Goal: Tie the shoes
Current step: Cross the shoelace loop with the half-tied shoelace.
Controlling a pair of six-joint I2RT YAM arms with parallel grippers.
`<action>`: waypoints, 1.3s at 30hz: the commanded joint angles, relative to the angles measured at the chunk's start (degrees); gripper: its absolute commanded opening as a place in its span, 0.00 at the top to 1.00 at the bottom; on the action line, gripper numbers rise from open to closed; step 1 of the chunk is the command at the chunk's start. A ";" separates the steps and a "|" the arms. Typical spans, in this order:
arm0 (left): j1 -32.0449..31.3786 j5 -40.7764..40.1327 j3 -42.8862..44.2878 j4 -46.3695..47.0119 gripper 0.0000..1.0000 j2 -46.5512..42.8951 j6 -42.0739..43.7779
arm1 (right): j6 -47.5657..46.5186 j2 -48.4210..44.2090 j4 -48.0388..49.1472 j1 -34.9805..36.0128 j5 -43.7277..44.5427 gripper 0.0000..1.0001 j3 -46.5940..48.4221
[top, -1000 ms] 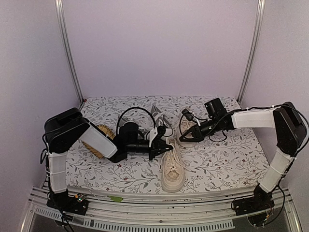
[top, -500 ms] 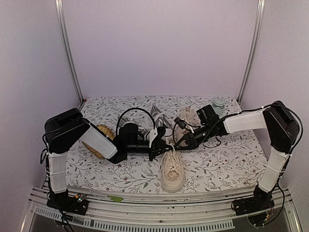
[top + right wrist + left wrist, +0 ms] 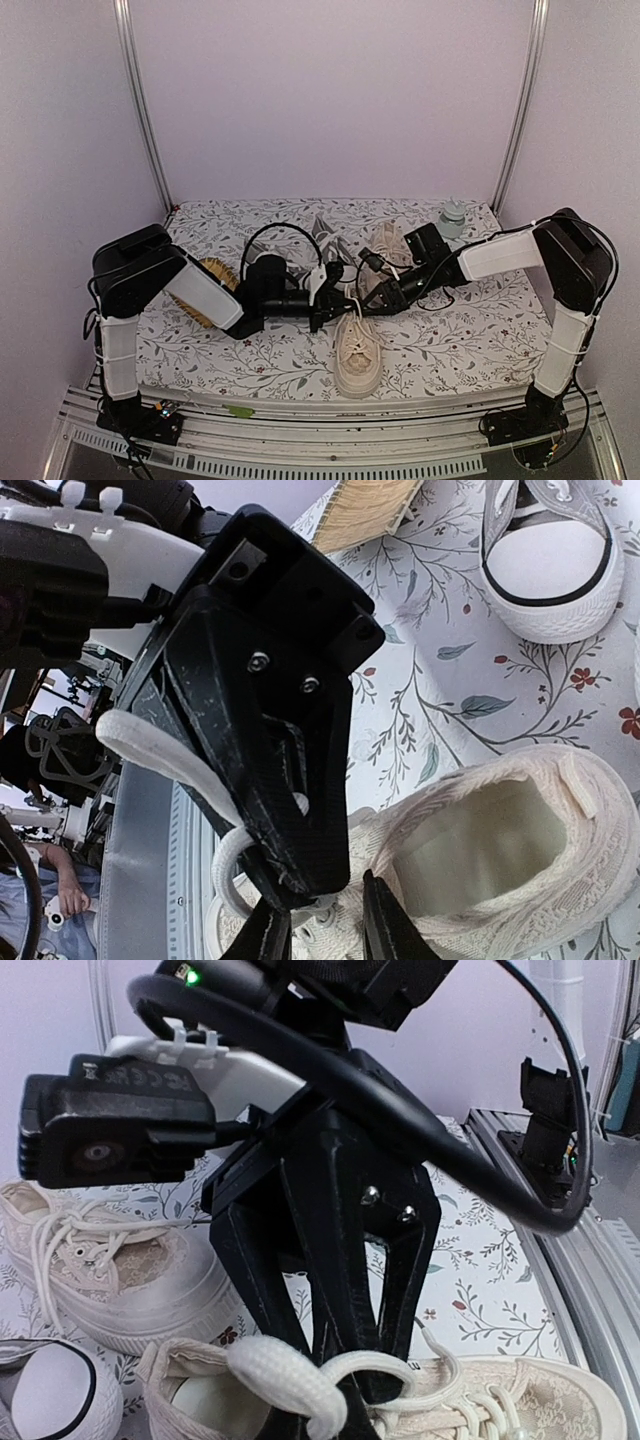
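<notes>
Your right gripper (image 3: pixel 372 300) has swung in beside the left gripper (image 3: pixel 322 300), whose jaws pinch a lace loop (image 3: pixel 285 1372) over the near cream shoe (image 3: pixel 357 352) on the surface (image 3: pixel 470 330), and its own jaws are parting (still empty), so a grab looks next.

The near cream sneaker (image 3: pixel 357 358) stands upright on its sole at mid-table, toe toward the near edge. Its mouth is open and its eyelets are laced, and one thick white lace (image 3: pixel 285 1378) rises off it in a loop. The second cream sneaker (image 3: pixel 384 240) stands farther back, near a grey sneaker (image 3: pixel 555 560) with a white toe cap.
</notes>
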 commanded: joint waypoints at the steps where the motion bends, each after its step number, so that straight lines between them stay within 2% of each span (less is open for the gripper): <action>1: -0.67 -0.71 -0.64 3.00 1.00 -0.68 0.95 | 0.63 -0.38 3.64 0.59 -2.17 0.72 -1.64; 4: -0.62 -0.36 -0.67 3.10 1.00 -0.68 0.82 | 1.10 -0.13 4.74 0.68 -0.99 0.76 -1.75; 5: -0.73 -0.29 -0.67 3.23 1.00 -0.68 0.74 | 2.49 -0.01 5.35 0.69 -0.27 0.79 -1.84; 6: -0.75 -0.28 -0.67 3.40 1.00 -0.68 0.62 | 3.57 0.03 6.04 0.70 0.59 0.87 -1.88; 9: -0.75 0.00 -0.96 3.93 1.00 -0.77 0.47 | 4.47 -0.22 6.44 0.71 3.17 0.97 -2.10; 14: -0.67 1.02 -1.96 3.88 1.00 -1.71 1.11 | 3.63 -2.68 4.24 0.62 5.82 0.99 -2.78; 15: -0.65 1.39 -2.25 3.79 0.94 -2.04 1.45 | 3.37 -3.04 3.77 0.61 6.16 0.99 -2.82; 18: -0.45 1.94 -3.67 3.08 0.70 -3.96 3.11 | 3.13 -4.00 3.16 0.73 6.39 0.99 -3.17; 20: -0.35 2.76 -4.48 2.33 0.60 -6.71 4.13 | 3.04 -4.28 2.65 0.71 6.58 0.99 -3.17; 22: -0.15 2.77 -4.64 1.11 0.58 -8.22 4.06 | 2.72 -4.42 2.37 0.72 6.66 0.99 -3.11; 28: 0.30 4.88 -2.99 -1.95 0.58 -9.09 1.60 | 2.08 -4.59 1.62 0.97 6.97 0.99 -3.03; 34: 0.19 2.66 0.15 -7.72 0.61 -7.92 3.03 | 2.02 -5.29 0.78 0.96 7.42 0.99 -3.00; 36: 0.16 1.40 0.38 -7.95 0.66 -7.89 3.40 | 2.05 -5.53 0.52 0.97 7.53 0.99 -2.95; 39: 0.15 0.81 0.39 -8.01 0.86 -8.19 3.48 | 2.07 -5.80 0.23 0.96 7.70 0.99 -2.79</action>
